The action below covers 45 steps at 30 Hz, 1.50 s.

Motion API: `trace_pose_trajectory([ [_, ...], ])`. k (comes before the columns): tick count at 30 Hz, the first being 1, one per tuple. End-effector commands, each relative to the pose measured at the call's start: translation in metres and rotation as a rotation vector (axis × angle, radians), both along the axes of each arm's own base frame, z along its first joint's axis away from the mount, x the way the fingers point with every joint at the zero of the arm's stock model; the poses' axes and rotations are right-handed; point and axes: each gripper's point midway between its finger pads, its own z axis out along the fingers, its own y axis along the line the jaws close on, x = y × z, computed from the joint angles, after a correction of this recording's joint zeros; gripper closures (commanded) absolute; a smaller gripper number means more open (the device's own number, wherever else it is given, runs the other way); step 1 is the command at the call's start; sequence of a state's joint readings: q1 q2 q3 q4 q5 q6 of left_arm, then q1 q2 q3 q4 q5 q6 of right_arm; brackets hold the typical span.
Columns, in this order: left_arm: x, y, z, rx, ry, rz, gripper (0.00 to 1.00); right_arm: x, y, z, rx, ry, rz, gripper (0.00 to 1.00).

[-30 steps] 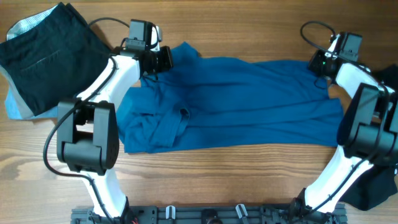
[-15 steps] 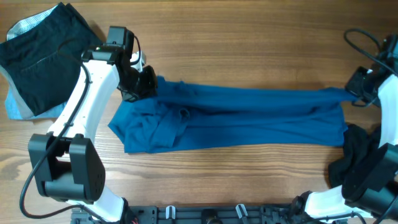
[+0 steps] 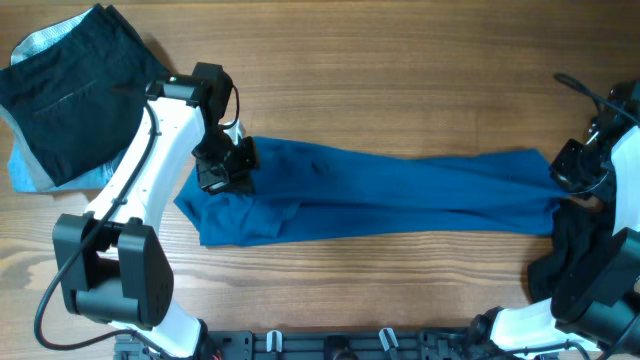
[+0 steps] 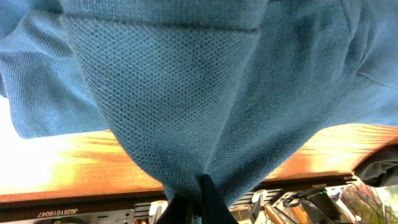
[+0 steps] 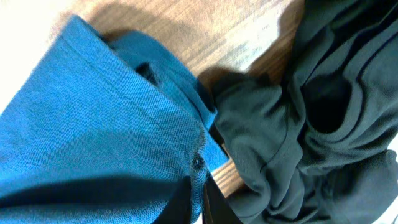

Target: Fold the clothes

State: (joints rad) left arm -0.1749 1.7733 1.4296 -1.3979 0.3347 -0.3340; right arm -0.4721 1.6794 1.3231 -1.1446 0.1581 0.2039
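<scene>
The only legible marking is a small pale code, apparently "J0251018047", on a dark strip (image 4: 59, 213) below the worktop (image 4: 68, 177) edge, bottom left of the left wrist view.

Overhead is bright and even, everything sharp, with only soft shadows hugging the arms on the table (image 3: 400, 60). Left wrist now: the blue shirt (image 4: 205, 93) fills the view, weave crisp, but the wood at lower left blows out into white glare. Right wrist: hot glare top left, deep shadow under the fold, and the black garment (image 5: 323, 112) looks perhaps slightly soft.
</scene>
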Motion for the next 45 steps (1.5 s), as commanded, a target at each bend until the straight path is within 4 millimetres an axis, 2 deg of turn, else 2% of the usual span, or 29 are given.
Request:
trace_pose_trajectory([
  [1,-0.002,0.01,0.004,0.052,-0.026,-0.025,0.72,-0.008,-0.007,-0.003,-0.039,0.039,-0.015,0.72],
  [2,-0.003,0.014,0.003,0.075,-0.023,-0.029,0.67,-0.009,-0.01,-0.003,-0.053,0.044,-0.016,0.62],
  [3,-0.003,0.018,0.002,0.098,-0.025,-0.033,0.64,-0.008,-0.01,-0.003,-0.055,0.039,-0.016,0.58],
  [4,-0.002,0.021,0.001,0.117,-0.032,-0.036,0.58,-0.006,-0.011,-0.003,-0.058,0.032,-0.016,0.56],
  [7,0.008,0.02,0.0,0.113,-0.074,-0.03,0.56,-0.002,-0.012,-0.003,-0.061,0.015,-0.016,0.52],
  [10,0.04,0.014,-0.003,0.091,-0.204,-0.022,0.45,0.003,-0.007,-0.008,-0.023,-0.001,-0.012,0.51],
  [11,0.059,0.011,-0.004,0.079,-0.279,-0.017,0.39,0.003,-0.007,-0.01,-0.02,0.004,-0.012,0.5],
  [13,0.078,0.002,-0.005,0.04,-0.344,-0.015,0.39,0.004,-0.007,-0.01,-0.018,0.001,-0.013,0.5],
  [15,0.093,-0.021,-0.017,-0.03,-0.369,-0.04,0.39,0.006,-0.005,-0.01,-0.008,-0.008,-0.009,0.48],
  [17,0.088,-0.034,-0.04,-0.025,-0.312,-0.077,0.41,0.008,-0.004,-0.01,0.002,-0.02,-0.006,0.47],
  [19,0.07,-0.046,-0.07,-0.007,-0.202,-0.121,0.43,0.016,0.006,-0.011,0.06,-0.05,0.074,0.46],
  [21,0.061,-0.052,-0.089,0.008,-0.138,-0.125,0.47,0.018,0.008,-0.012,0.068,-0.058,0.077,0.45],
  [23,0.067,-0.056,-0.089,0.001,-0.164,-0.13,0.42,0.018,0.007,-0.011,0.067,-0.059,0.077,0.42],
  [25,0.072,-0.058,-0.084,-0.007,-0.193,-0.126,0.41,0.018,0.007,-0.011,0.067,-0.06,0.077,0.42],
  [27,0.078,-0.06,-0.069,-0.019,-0.242,-0.129,0.41,0.019,0.007,-0.011,0.066,-0.062,0.076,0.41],
  [29,0.099,-0.067,-0.042,-0.05,-0.365,-0.118,0.39,0.019,0.007,-0.011,0.064,-0.065,0.075,0.41],
  [33,0.109,-0.075,-0.049,-0.059,-0.383,-0.081,0.34,0.019,0.007,-0.011,0.064,-0.065,0.075,0.41],
  [35,0.104,-0.086,-0.068,-0.054,-0.352,-0.111,0.34,0.019,0.007,-0.011,0.064,-0.065,0.075,0.41],
  [36,0.099,-0.089,-0.081,-0.036,-0.326,-0.128,0.36,0.019,0.007,-0.011,0.065,-0.064,0.075,0.41],
  [37,0.097,-0.09,-0.088,-0.025,-0.31,-0.136,0.44,0.019,0.007,-0.011,0.066,-0.062,0.075,0.41],
  [38,0.095,-0.09,-0.09,-0.023,-0.301,-0.138,0.51,0.019,0.007,-0.011,0.066,-0.062,0.075,0.41],
  [39,0.095,-0.089,-0.089,-0.019,-0.302,-0.139,0.64,0.019,0.007,-0.011,0.066,-0.062,0.075,0.4],
  [40,0.096,-0.088,-0.088,-0.016,-0.308,-0.136,0.65,0.019,0.007,-0.011,0.066,-0.062,0.075,0.41],
  [41,0.098,-0.085,-0.087,-0.009,-0.314,-0.135,0.73,0.019,0.007,-0.011,0.066,-0.062,0.075,0.41],
  [42,0.099,-0.084,-0.087,-0.002,-0.316,-0.133,0.87,0.019,0.007,-0.011,0.067,-0.062,0.075,0.4],
  [43,0.099,-0.083,-0.087,-0.002,-0.316,-0.132,0.96,0.019,0.007,-0.011,0.066,-0.062,0.075,0.4],
  [45,0.096,-0.083,-0.077,-0.003,-0.316,-0.133,0.96,0.019,0.007,-0.011,0.066,-0.061,0.074,0.41],
])
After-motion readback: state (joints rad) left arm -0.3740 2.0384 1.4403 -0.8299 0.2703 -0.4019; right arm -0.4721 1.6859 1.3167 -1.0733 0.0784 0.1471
